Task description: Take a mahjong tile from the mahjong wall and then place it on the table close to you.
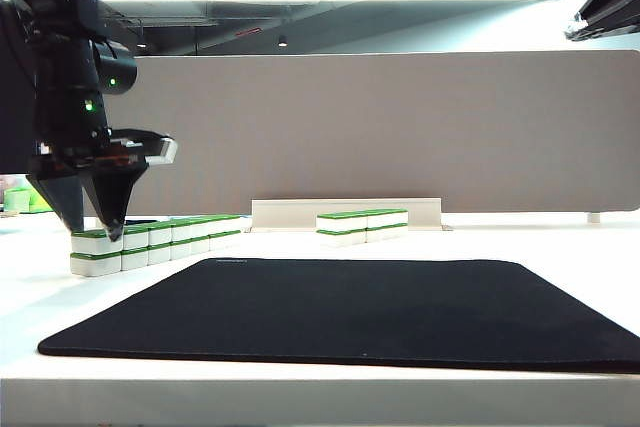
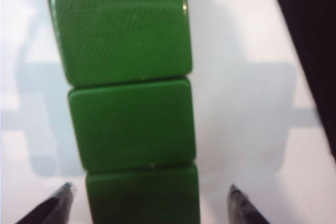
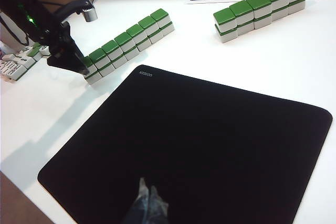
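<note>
Straddling the mahjong wall [image 1: 150,242], left end effector [image 2: 149,203] gapes, fingertips cropped; right end effector [image 3: 149,205] closed.

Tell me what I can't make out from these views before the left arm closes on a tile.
- Left gripper fingers: left wrist view cuts off all but the tips.
- Contact with the mahjong wall: exterior view, the fingers cover the end tile.
- Right gripper: right wrist view, blurred at the frame edge over the black mat.
- Loose tiles: right wrist view, too small to read.

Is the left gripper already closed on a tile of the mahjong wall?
No: the left gripper is open, its fingertips standing apart on either side of the mahjong wall end tile.
</note>
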Motion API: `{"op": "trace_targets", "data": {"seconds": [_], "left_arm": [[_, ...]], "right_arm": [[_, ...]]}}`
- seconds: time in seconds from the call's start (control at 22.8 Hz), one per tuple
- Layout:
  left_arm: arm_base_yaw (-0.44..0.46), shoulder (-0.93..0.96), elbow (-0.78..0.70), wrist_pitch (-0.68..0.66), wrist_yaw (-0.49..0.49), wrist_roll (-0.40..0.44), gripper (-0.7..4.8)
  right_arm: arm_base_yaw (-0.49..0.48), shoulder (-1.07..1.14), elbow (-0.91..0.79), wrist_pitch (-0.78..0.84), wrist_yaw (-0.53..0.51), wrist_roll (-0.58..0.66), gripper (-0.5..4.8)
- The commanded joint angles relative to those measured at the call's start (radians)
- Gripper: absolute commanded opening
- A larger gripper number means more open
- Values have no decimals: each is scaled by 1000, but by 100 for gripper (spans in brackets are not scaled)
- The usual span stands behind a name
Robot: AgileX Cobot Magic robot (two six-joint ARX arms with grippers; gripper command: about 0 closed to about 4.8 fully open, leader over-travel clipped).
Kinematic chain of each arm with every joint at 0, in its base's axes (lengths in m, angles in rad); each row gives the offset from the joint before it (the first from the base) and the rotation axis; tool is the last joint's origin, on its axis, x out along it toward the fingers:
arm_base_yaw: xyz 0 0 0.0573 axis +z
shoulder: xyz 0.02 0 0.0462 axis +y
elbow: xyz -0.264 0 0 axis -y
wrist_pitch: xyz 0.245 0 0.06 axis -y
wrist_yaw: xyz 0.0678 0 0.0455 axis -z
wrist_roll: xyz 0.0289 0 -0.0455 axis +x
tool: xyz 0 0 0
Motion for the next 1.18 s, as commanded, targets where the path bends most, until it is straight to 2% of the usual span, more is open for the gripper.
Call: {"op": "trace_targets", "data": {"seconds": [0.04, 0.79, 1.01, 1.18], "left_arm": [[0, 12, 1, 11, -2, -3, 376], [0, 61, 0, 44, -6, -4, 372], [0, 66, 0, 46, -37, -4, 371], [0, 72, 0, 48, -37, -4, 362]], "right_arm": [[0, 3, 3, 11, -1, -3, -1], [0, 3, 3, 11, 6, -3, -1], [0, 3, 3, 11, 7, -3, -1], [0, 3, 3, 11, 37, -3, -1]]}}
